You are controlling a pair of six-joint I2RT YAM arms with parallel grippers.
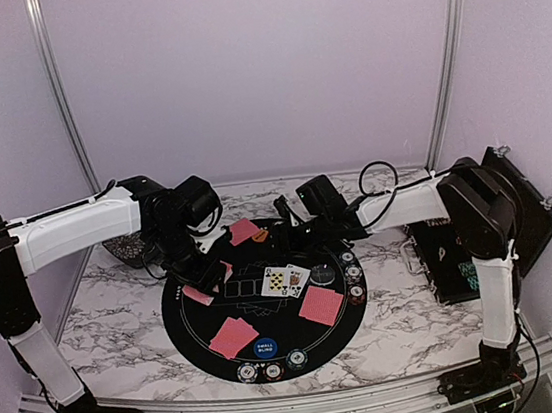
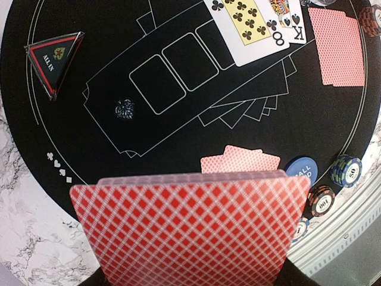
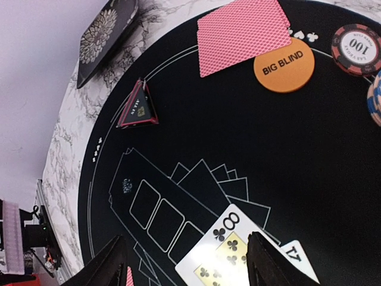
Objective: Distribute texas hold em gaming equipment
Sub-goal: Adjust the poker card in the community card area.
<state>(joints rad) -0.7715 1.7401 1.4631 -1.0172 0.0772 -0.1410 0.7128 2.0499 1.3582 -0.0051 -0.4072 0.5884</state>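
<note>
The left gripper (image 2: 190,277) was clamped on a deck of red-backed cards (image 2: 190,226) over the left edge of the round mat (image 2: 178,161). The right gripper (image 3: 189,262) hung with its jaws apart above the face-up eight of clubs (image 3: 229,250) at the mat's centre.

A mat (image 1: 185,323) lies on the tabletop (image 1: 110,328), with a case (image 1: 454,260) off it to the right. At the mat's middle two face-up cards (image 1: 285,280) lie overlapping, a button (image 1: 323,273) just right of them. Face-down cards lie around them: a near-left pile (image 1: 233,336), a near-right pile (image 1: 321,305) and a far pile (image 1: 244,231), the big-blind button (image 3: 284,67) just beside the last. The small-blind button (image 1: 264,347) sits nearer than the near-left pile, and three chips (image 1: 273,371) line the near edge beside it. Three more chips (image 1: 353,276) run along the right edge. The marker (image 2: 53,59) rests on the mat's far-left part. A deck (image 2: 190,232), held in the left end effector (image 1: 198,282), hangs over the mat's left edge.
</note>
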